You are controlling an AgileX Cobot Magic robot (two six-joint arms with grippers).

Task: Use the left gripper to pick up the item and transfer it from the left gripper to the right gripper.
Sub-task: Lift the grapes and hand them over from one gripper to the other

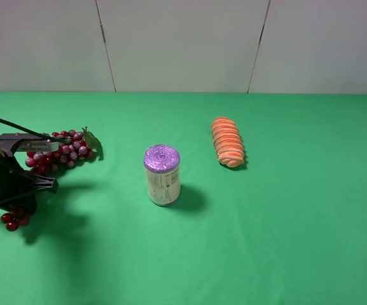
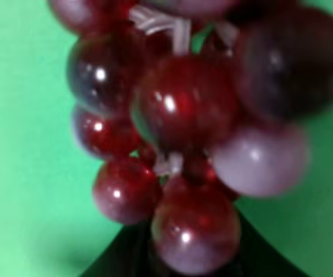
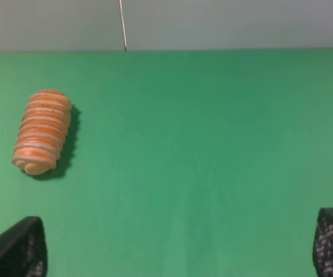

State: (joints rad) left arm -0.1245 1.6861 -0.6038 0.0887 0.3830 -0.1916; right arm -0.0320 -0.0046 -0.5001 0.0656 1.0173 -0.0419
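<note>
The item, a bunch of dark red and purple grapes [image 1: 61, 152] with a green leaf [image 1: 92, 139], lies at the far left of the green table. My left gripper [image 1: 35, 166] is over the bunch's middle, and a few red grapes [image 1: 11, 220] stick out below it. In the left wrist view the grapes [image 2: 183, 109] fill the picture, very close and blurred, with the black jaws drawn together at the bottom behind them. My right gripper [image 3: 180, 236] is out of the high view. It is open and empty over bare cloth, with its fingertips [image 3: 22, 245] at the lower corners.
A purple-topped white can [image 1: 162, 175] stands upright in the middle of the table. An orange ridged bread-like piece [image 1: 227, 142] lies to the right of it and farther back, and it also shows in the right wrist view [image 3: 41, 130]. A white wall borders the back edge.
</note>
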